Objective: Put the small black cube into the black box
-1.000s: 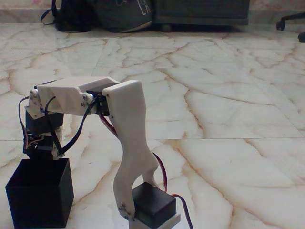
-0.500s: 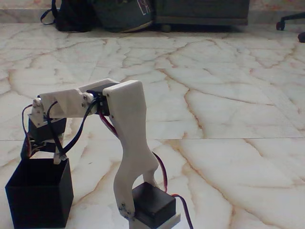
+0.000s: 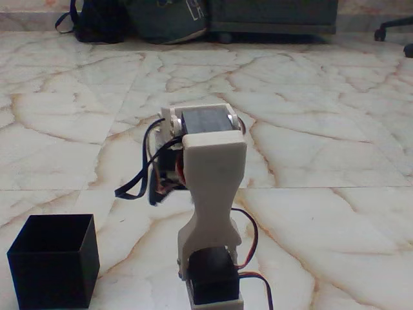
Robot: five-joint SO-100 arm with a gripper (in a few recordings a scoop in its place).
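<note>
The arm stood turned toward the far floor in the fixed view, its white upper link facing the camera and hiding the wrist behind it; the gripper [image 3: 160, 194] lay largely out of sight behind that link, with only a dark tip and loose black cable showing at its left, so how far the fingers stood apart, and whether they held anything, could not be told. The black box [image 3: 54, 260] sat well off to the left of the tool and nearer the camera, its top open; the small black cube could not be made out, and it may have lain inside the box, where the walls hid the bottom.

Judged from this, the step in hand looked like drawing back after a release; done well, it called for keeping the hanging cable clear of the box rim and swinging away without nudging the box, then checking that the cube had truly gone in.

Against half a second before, the arm had swung away from above the box, where the gripper end had hung just over the opening; the box itself had stayed where it was.
</note>
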